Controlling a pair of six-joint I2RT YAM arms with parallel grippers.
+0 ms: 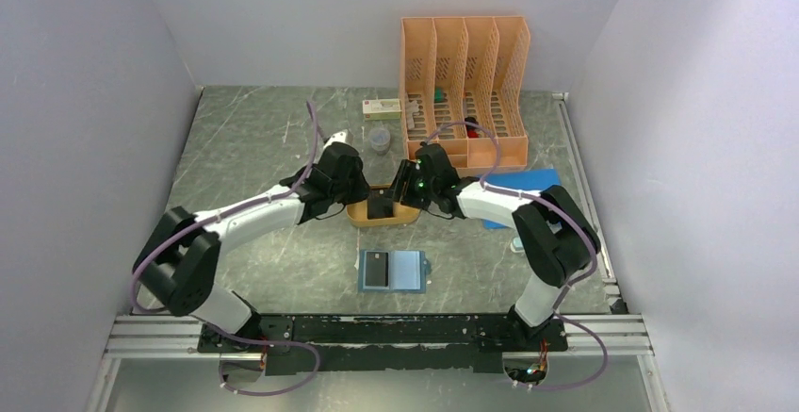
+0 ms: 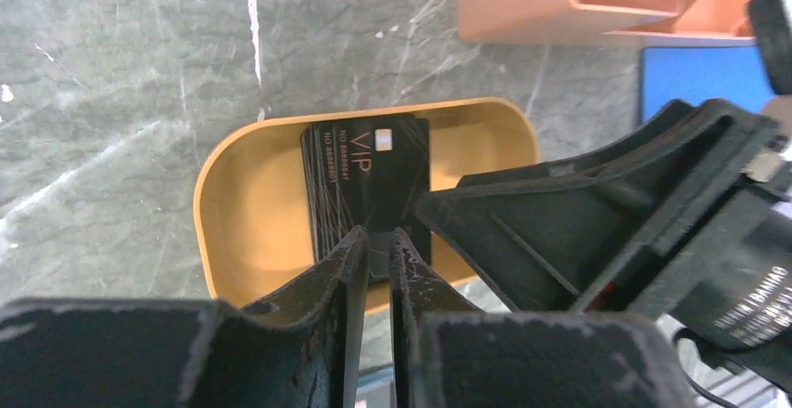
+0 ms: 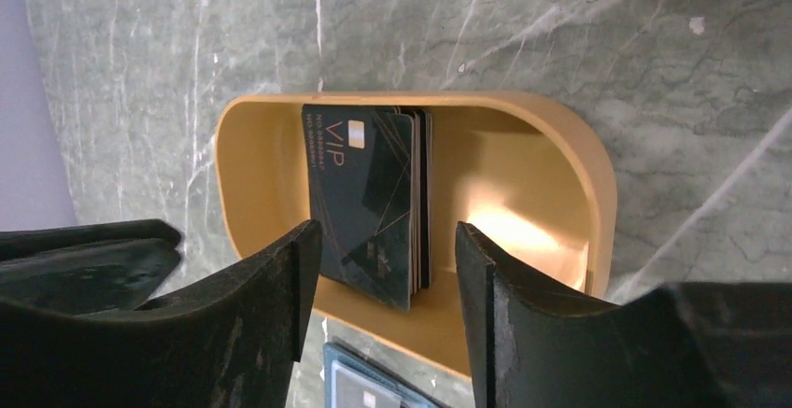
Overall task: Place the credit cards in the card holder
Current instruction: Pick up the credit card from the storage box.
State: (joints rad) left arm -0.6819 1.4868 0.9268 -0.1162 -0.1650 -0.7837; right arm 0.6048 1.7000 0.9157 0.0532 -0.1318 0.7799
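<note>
Several black credit cards (image 3: 369,198) lie flat as a stack in an orange oval tray (image 3: 523,175), the top one marked VIP (image 2: 374,161). My right gripper (image 3: 388,240) hangs open over the tray's near side, one finger on each side of the stack and neither touching it. My left gripper (image 2: 378,238) is above the tray's left side. Its jaws are only a narrow slit apart and clamp nothing. From above, both grippers meet over the tray (image 1: 358,214). The teal card holder (image 1: 407,271) lies open nearer the bases, with one dark card (image 1: 377,268) in its left pocket.
An orange file organizer (image 1: 466,82) stands at the back right. A flat blue sheet (image 1: 523,186) lies under the right arm. A small white box (image 1: 382,107) and a clear cup (image 1: 379,139) sit behind the tray. Walls close in on both sides.
</note>
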